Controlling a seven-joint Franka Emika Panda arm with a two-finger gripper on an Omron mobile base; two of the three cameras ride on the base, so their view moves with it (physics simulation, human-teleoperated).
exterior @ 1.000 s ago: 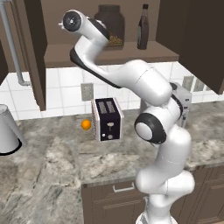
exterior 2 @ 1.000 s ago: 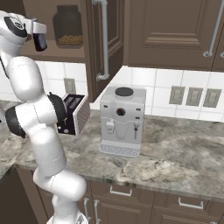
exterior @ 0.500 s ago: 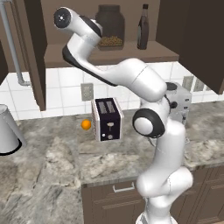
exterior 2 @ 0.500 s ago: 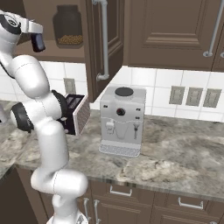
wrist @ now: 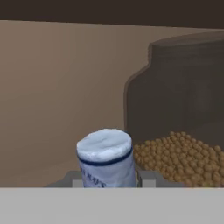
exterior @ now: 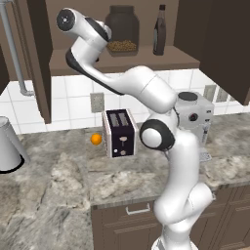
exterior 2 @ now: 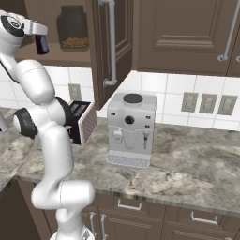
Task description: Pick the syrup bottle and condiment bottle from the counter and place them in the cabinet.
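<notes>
The gripper (wrist: 108,183) is clamped on the condiment bottle (wrist: 106,157) (white cap toward the camera), raised inside the open cabinet (exterior: 124,59) beside one big jar (exterior: 122,30). One syrup bottle (exterior: 159,31) stands on the shelf right of the jar. Below, on the marble counter (exterior: 58,190): one toaster (exterior: 118,132), one orange (exterior: 96,139), one kettle (exterior: 8,151). The right base view shows the coffee machine (exterior 2: 131,129) whole.

Base views flank arm, sharing cabinet (exterior: 122,61); hand view close on jar (wrist: 183,109).

gripper (exterior 2: 42,44) raised by cabinet (exterior 2: 70,54), jar (exterior 2: 73,28) on shelf
</notes>
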